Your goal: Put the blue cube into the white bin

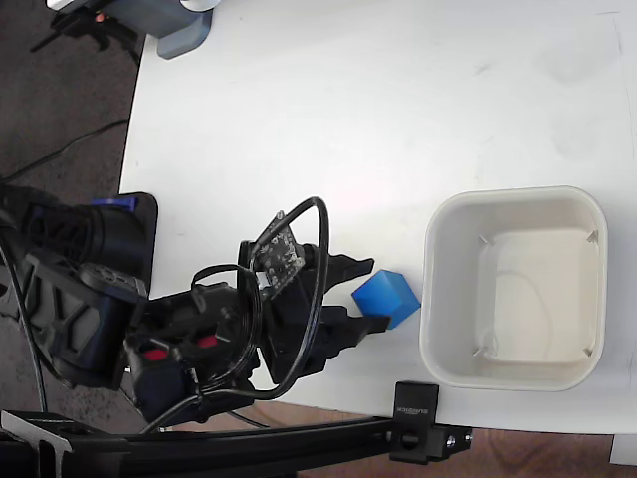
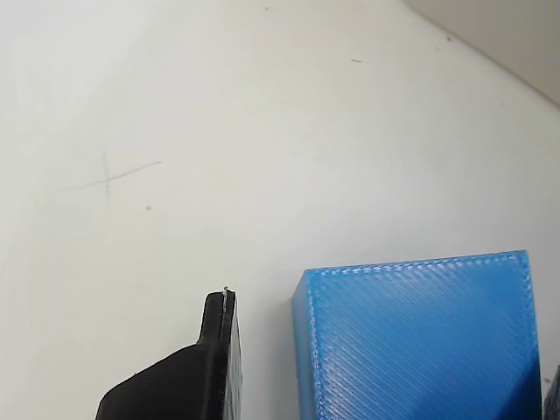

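The blue cube (image 1: 388, 297) rests on the white table just left of the white bin (image 1: 439, 299), close to its outer wall. The bin is empty. My gripper (image 1: 378, 294) reaches in from the lower left and is open, one black finger on each side of the cube's near end. In the wrist view the cube (image 2: 420, 341) fills the lower right. The left finger (image 2: 206, 376) stands beside it with a clear gap. Only a sliver of the right finger shows at the frame's edge. The pale slanted surface in the top right corner looks like the bin's wall (image 2: 516, 35).
A grey-blue rounded object (image 1: 184, 30) sits at the table's top left corner. The table's left edge runs down past the arm's base (image 1: 80, 299). A black clamp (image 1: 418, 418) and bar lie along the front edge, below the bin.
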